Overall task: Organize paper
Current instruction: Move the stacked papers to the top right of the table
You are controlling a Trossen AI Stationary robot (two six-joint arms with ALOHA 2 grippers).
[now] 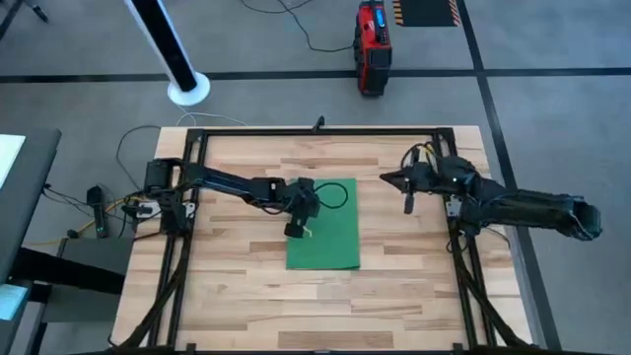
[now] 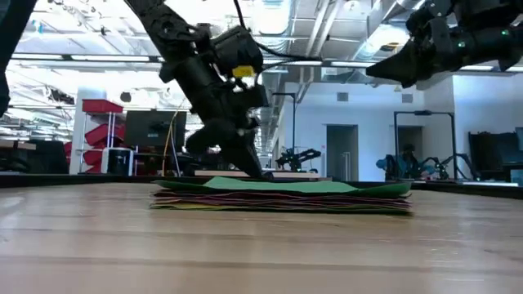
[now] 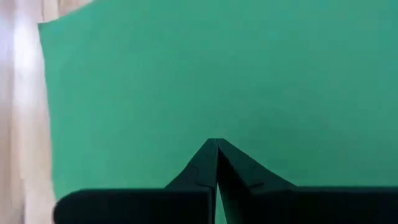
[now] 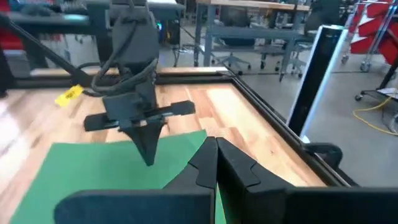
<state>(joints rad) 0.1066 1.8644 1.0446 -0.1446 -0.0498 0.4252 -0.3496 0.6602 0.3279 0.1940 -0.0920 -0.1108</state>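
1. The left gripper (image 1: 296,229) has its fingers (image 3: 205,171) pressed together to a single point, and that tip is down on the green sheet (image 1: 323,225), near the sheet's left edge. Nothing shows between the fingers.

2. In the low view the left gripper (image 2: 260,170) leans in at a slant, with its tip meeting the upper face of the paper (image 2: 282,196) towards the left half of the stack.

3. The right gripper (image 1: 407,206) hangs above bare wood to the right of the paper, apart from it and clear of the surface (image 1: 414,286). Its fingers (image 4: 233,165) are likewise pressed together with nothing between them. In the low view it shows high up at the right (image 2: 384,72), well above the stack.

4. The paper lies as one flat stack near the middle of the surface. From above only the green top sheet is visible, its long sides running front to back. The low view shows thin layers under it with edges not quite flush, among them dark and yellowish ones.

5. A black cable loop (image 1: 340,193) rests over the far end of the green sheet, just beside the left gripper.

6. A dark frame (image 1: 325,131) runs round the back and sides of the surface.

7. On the grey floor beyond the surface stand a red case (image 1: 372,46) and a white pole on a round base (image 1: 187,88).
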